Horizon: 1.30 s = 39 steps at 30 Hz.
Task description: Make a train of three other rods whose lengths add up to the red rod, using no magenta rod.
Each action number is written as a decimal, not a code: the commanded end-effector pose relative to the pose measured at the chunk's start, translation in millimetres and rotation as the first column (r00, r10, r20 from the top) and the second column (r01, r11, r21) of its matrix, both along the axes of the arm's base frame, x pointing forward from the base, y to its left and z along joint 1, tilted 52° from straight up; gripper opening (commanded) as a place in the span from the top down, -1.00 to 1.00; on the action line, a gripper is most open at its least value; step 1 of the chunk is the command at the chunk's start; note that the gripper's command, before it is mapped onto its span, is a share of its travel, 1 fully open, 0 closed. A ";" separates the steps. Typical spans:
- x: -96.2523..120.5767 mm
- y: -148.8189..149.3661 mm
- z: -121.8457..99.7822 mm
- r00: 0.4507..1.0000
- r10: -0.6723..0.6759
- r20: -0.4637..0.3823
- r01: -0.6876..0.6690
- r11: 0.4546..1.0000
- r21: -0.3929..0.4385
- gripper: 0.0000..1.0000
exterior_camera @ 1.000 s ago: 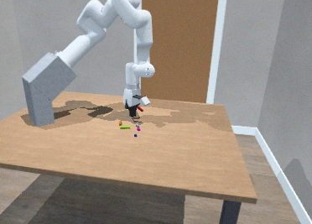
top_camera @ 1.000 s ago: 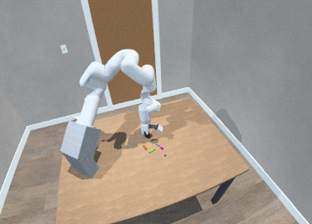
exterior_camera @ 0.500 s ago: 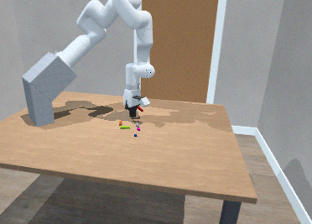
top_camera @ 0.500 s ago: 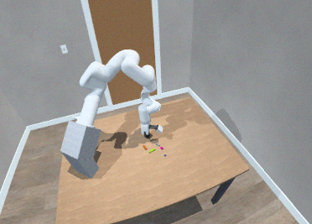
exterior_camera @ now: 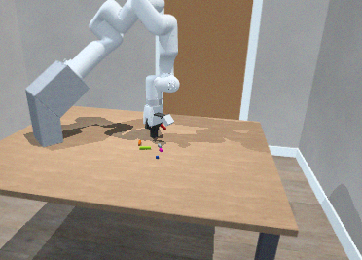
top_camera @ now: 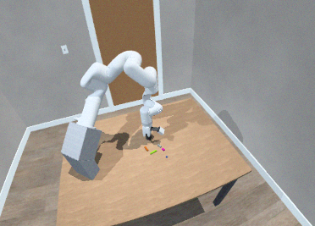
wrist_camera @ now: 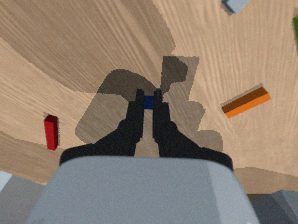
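My gripper (top_camera: pixel 148 138) (exterior_camera: pixel 154 136) (wrist_camera: pixel 148 100) is shut on a small blue rod (wrist_camera: pixel 149 103), low over the table; whether that rod touches the table I cannot tell. The red rod (exterior_camera: pixel 162 127) (wrist_camera: pixel 51 133) lies apart, left of the fingers in the wrist view; it is hidden in the top view. An orange rod (top_camera: pixel 146 148) (exterior_camera: pixel 139 142) (wrist_camera: pixel 247 103) lies right of the fingers in the wrist view. A lime rod (top_camera: pixel 153 151) (exterior_camera: pixel 145 148) lies near the orange one. A grey rod (top_camera: pixel 159 146) (exterior_camera: pixel 160 145) (wrist_camera: pixel 236 4) lies near the magenta rod (top_camera: pixel 163 149) (exterior_camera: pixel 161 150).
Another blue rod (top_camera: pixel 167 157) (exterior_camera: pixel 157 157) lies in front of the magenta rod on the wooden table (top_camera: pixel 190 158) (exterior_camera: pixel 214 172). The arm's grey base (top_camera: pixel 82 147) (exterior_camera: pixel 49 109) stands at the table's left. The arm's shadow falls around the gripper.
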<state>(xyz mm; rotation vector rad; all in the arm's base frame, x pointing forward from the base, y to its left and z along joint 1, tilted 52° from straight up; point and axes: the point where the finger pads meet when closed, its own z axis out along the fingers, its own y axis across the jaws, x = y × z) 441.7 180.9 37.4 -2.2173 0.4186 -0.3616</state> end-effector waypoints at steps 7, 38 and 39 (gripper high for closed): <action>0.6 -0.9 0.1 1.000 -0.002 0.001 0.002 1.000 -0.001 0.92; 0.6 -0.9 0.1 1.000 -0.002 0.001 0.002 1.000 -0.001 0.76; 0.6 -0.9 0.1 1.000 -0.002 0.001 0.002 1.000 -0.001 0.76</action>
